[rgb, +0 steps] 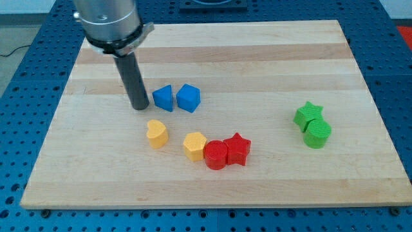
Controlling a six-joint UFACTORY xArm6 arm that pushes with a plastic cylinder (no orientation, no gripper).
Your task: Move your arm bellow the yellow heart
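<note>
The yellow heart (pixel 156 133) lies on the wooden board (pixel 257 58), left of centre. My tip (pixel 139 107) stands on the board just above and to the left of the heart, a short gap away. It is right beside the blue triangle (pixel 163 98), on that block's left. The rod rises from the tip to the arm's grey body (pixel 109 22) at the view's top left.
A blue cube (pixel 188 98) sits right of the blue triangle. A yellow hexagon (pixel 194 145), a red cylinder (pixel 216 154) and a red star (pixel 237 149) cluster right of the heart. A green star (pixel 308 115) and green cylinder (pixel 317 134) sit at the right.
</note>
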